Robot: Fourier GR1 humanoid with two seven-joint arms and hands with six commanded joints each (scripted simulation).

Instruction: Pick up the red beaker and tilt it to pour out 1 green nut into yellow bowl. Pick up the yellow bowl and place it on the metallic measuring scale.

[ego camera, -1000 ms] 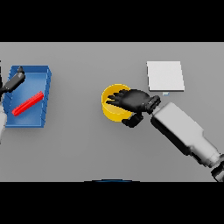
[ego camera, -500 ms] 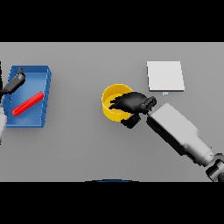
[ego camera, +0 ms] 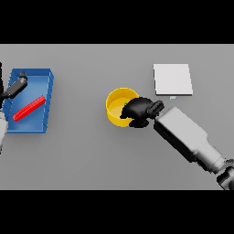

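The right hand (ego camera: 138, 111) had its fingers curled over the near rim of the yellow bowl (ego camera: 116, 106). The bowl looked light, rigid and smooth-walled, so that rim pinch seemed sensible.

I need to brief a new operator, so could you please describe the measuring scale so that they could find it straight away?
Start at the grey table and look toward its far right part. Beyond the yellow bowl held by the right hand lies the measuring scale, a flat pale square plate, the only light, square thing there.
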